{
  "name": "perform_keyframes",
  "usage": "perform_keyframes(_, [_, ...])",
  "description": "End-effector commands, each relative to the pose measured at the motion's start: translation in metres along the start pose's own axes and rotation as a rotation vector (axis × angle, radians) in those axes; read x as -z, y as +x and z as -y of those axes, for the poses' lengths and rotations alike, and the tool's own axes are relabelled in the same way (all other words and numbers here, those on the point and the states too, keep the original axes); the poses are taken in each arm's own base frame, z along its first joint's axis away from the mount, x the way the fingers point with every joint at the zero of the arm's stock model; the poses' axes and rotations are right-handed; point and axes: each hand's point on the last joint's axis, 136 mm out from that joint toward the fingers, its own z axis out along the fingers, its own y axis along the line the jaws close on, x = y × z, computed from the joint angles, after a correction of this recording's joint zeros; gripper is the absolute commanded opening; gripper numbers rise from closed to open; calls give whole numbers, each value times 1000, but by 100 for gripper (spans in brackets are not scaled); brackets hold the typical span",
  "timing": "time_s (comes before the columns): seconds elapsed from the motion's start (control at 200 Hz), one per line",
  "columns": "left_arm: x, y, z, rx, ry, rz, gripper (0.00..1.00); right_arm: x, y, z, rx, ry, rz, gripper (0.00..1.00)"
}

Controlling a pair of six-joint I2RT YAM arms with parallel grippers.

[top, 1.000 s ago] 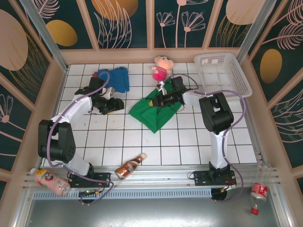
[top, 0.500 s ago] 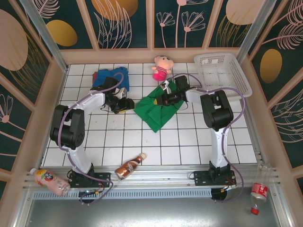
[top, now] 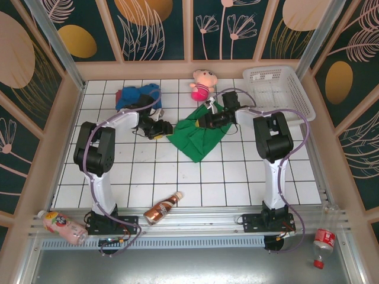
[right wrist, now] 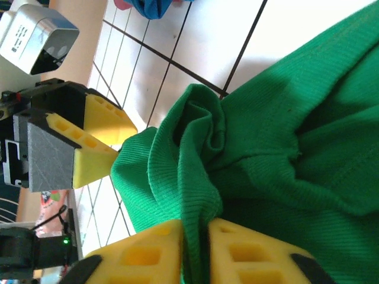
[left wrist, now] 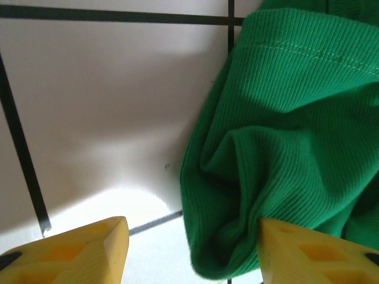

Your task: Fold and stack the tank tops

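Observation:
The green tank top (top: pixel 198 135) lies crumpled mid-table. My right gripper (top: pixel 205 122) is shut on a bunched fold of it (right wrist: pixel 278 136), the cloth pinched between the yellow fingers (right wrist: pixel 154 251). My left gripper (top: pixel 161 128) is open at the garment's left edge. A rolled green corner (left wrist: pixel 284 136) lies between its fingertips (left wrist: pixel 112 239), against the right one. That left gripper (right wrist: pixel 89 142) also shows in the right wrist view, just beside the fold. The blue tank top (top: pixel 139 94) is heaped at the back left, with a sliver of maroon (top: pixel 121 93) at its left side.
A pink plush doll (top: pixel 202 84) sits just behind the green top. A white basket (top: pixel 278 92) stands at the back right. A brown bottle (top: pixel 163 208) lies near the front edge, a pink one (top: pixel 61 227) on the rail at the left, another (top: pixel 323 239) at the right.
My left arm swung right from beside the blue top to the green top's left edge. My right gripper drew the held cloth slightly back and right.

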Motion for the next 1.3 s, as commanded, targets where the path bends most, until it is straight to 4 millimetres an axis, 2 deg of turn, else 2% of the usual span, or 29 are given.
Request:
perform_keyframes(0.0, [-8, -3, -6, -40, -35, -20, 59, 6, -8, 11, 32, 56, 15, 27])
perform_keyframes(0.19, [-18, -3, -23, -44, -111, -50, 57, 42, -31, 13, 120, 241, 86, 34])
perform_keyframes(0.285, [-21, -3, -25, -47, -113, -53, 56, 62, -38, -7, 188, 310, 146, 46])
perform_keyframes(0.385, [-24, -5, -23, -47, -95, -52, 55, 72, -32, -37, 251, 344, 207, 49])
perform_keyframes(0.445, [-27, -6, -21, -43, -81, -53, 54, 69, -22, -56, 290, 353, 240, 51])
perform_keyframes(0.515, [-28, -8, -21, -42, -80, -55, 53, 54, -3, -76, 349, 379, 240, 53])
perform_keyframes(0.59, [-28, -10, -18, -45, -73, -51, 52, 37, 21, -86, 389, 412, 233, 54])
perform_keyframes(0.615, [-28, -11, -18, -45, -72, -49, 52, 36, 27, -82, 391, 433, 239, 55])
perform_keyframes(0.62, [-28, -11, -18, -46, -71, -49, 52, 30, 29, -89, 405, 423, 232, 55])
perform_keyframes(0.64, [-28, -11, -18, -45, -72, -51, 52, 25, 34, -92, 421, 429, 230, 56])
perform_keyframes(0.755, [-27, -11, -16, -46, -66, -54, 50, 1, 53, -93, 511, 509, 203, 60])
perform_keyframes(0.801, [-27, -11, -16, -42, -61, -53, 50, -6, 58, -84, 510, 558, 186, 60])
perform_keyframes(0.896, [-25, -10, -12, -44, -47, -50, 49, -7, 57, -63, 491, 666, 197, 60])
perform_keyframes(0.996, [-24, -7, -10, -41, -32, -47, 48, -13, 54, -52, 510, 729, 182, 60])
perform_keyframes(1.081, [-24, -5, -10, -39, -23, -52, 47, -22, 60, -40, 480, 753, 131, 58])
perform_keyframes(1.156, [-23, -4, -9, -39, -20, -54, 45, -20, 64, -25, 433, 801, 103, 50])
perform_keyframes(1.241, [-23, -3, -9, -45, -20, -55, 44, -10, 55, -33, 406, 776, 167, 29])
perform_keyframes(1.296, [-24, -1, -10, -45, -21, -62, 42, -3, 52, -36, 366, 751, 199, 21])
